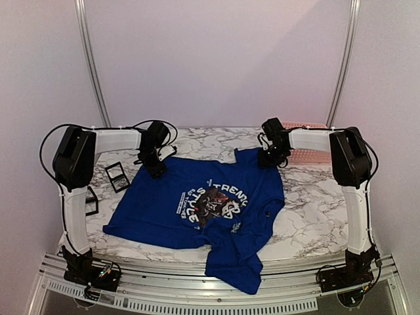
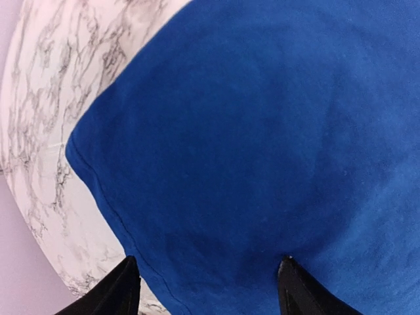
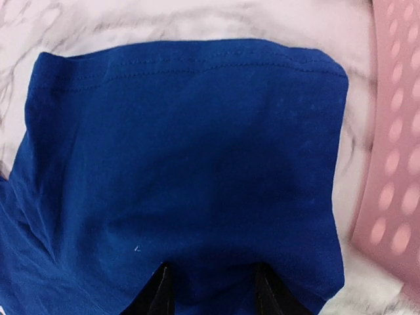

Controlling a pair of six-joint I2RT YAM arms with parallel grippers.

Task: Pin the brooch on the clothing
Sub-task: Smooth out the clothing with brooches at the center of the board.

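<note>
The left gripper (image 2: 209, 266) stands with its two fingers (image 2: 125, 292) wide apart and nothing clamped. The blue cloth lies flat between them, the left finger at the hemmed edge and the other over the fabric. The right gripper (image 3: 213, 272) has its two fingers (image 3: 159, 295) closer together, with a darker fold of blue cloth between them. Whether they actually pinch it cannot be told.

Both grippers are down on one royal-blue T-shirt (image 1: 164, 200). The left is at the shirt's far-left corner and the right is at its far-right part, a flat piece with a stitched hem.

The shirt lies spread on the marble-patterned table (image 1: 315, 203), and its lower end hangs over the near edge. It carries one round print (image 1: 213, 202) of white lettering around a dark picture, near the middle.

One pink perforated basket (image 1: 308, 154) sits at the far right of the table, just beside the right gripper. Two black open frames (image 1: 117, 176) (image 1: 90, 201) lie on the left side, off the shirt.
</note>
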